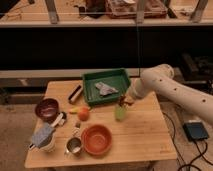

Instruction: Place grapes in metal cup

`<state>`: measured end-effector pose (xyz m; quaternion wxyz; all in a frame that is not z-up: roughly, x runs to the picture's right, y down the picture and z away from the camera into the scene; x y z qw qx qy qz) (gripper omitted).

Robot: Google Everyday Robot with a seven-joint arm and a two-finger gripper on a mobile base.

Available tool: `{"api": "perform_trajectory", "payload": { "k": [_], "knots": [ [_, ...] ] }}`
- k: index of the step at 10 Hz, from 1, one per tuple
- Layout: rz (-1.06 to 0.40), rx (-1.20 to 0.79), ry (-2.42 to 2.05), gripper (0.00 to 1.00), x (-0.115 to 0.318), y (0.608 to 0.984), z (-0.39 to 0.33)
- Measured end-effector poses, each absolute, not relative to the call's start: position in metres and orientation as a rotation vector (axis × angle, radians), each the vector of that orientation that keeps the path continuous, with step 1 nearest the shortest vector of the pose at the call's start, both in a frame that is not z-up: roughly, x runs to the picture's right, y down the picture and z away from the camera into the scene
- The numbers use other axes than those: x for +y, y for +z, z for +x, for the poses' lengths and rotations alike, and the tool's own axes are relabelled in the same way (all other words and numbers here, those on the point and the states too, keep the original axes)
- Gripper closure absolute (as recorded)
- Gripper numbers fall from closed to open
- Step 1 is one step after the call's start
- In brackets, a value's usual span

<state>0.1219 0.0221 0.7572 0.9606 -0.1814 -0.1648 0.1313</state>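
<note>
Wooden table (145, 145) carries: green tray (107, 73) far centre; dark oblong item (75, 93) just left of it; dark purple bowl (47, 108) at left; orange fruit (83, 114) mid-table; pale green lump (120, 112) right of centre; orange bowl (96, 139), metal cup (74, 146) and white mug (47, 145) along the near edge. Just above the lump hangs the gripper (126, 100)

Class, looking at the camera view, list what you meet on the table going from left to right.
Round dark purple bowl → small shiny steel cup with handle → wide orange bowl → pale green lump, with the white arm's gripper just above it.
</note>
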Motion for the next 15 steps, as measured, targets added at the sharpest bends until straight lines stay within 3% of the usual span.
{"api": "perform_trajectory", "payload": {
  "k": [6,10,15],
  "knots": [
    [-0.485,-0.621,0.121,1.0,0.014,0.739,0.033],
    [-0.645,-0.545,-0.24,1.0,0.06,0.72,-0.04],
    [-0.66,-0.516,-0.281,1.0,0.067,0.717,-0.04]
  ]
}}
